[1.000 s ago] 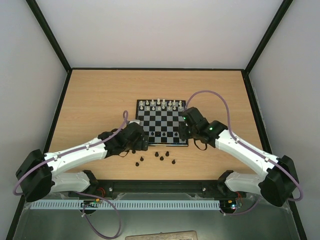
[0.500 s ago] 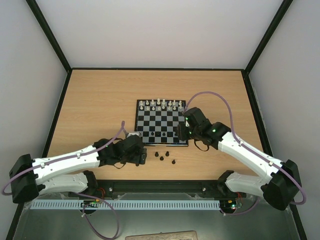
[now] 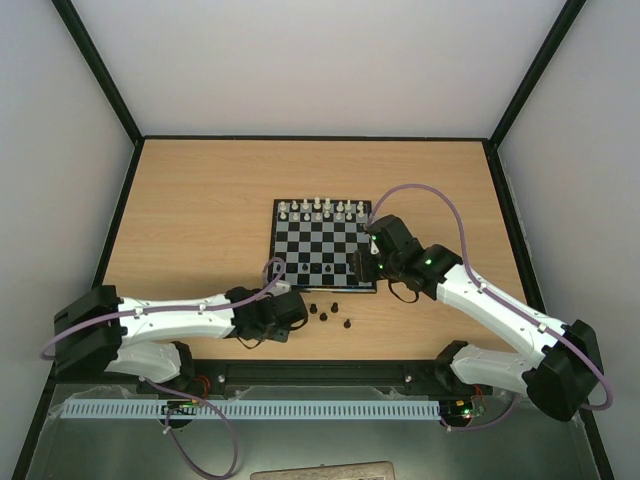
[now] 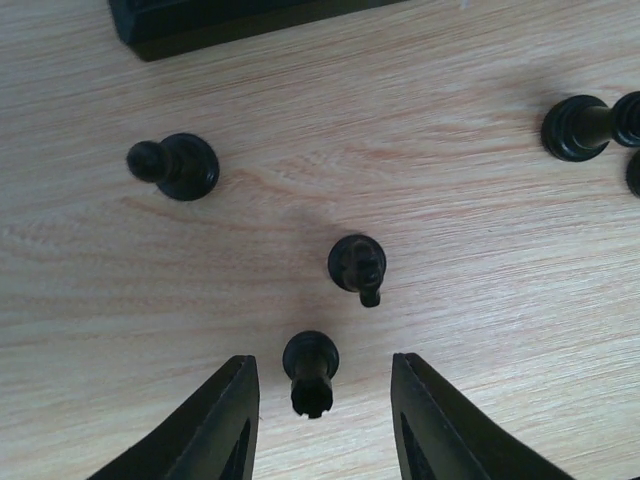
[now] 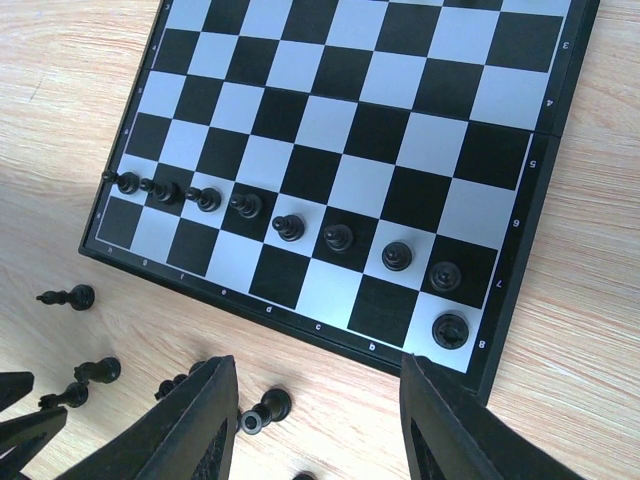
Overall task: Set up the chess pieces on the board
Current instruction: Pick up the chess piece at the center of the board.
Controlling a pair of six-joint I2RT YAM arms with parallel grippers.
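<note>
Looking from above, we see the board (image 3: 322, 248) in the middle of the worktop (image 3: 200, 200), with white pieces (image 3: 318, 207) lined along its far edge. A few loose black pieces (image 3: 323, 313) are on the wood just beside its near edge. Our left hand (image 3: 288, 312) hangs low at the left of that cluster, and our right hand (image 3: 364, 264) is over the board's near right corner. From up here we cannot tell how either hand's fingers stand.

At the left wrist, the left hand's fingers (image 4: 228, 420) are apart. A small castle-topped piece (image 4: 310, 368) stands between the tips, touching neither. Another piece (image 4: 357, 267) is just beyond it, and a pawn (image 4: 176, 165) is farther left.

At the right wrist, the right hand's fingers (image 5: 205, 420) are apart above the board's near border. A row of eight pawns (image 5: 290, 228) fills the second rank, and a single piece (image 5: 450, 329) sits on the corner square of the edge rank. Other loose pieces (image 5: 268, 408) are on the wood beside the border.
</note>
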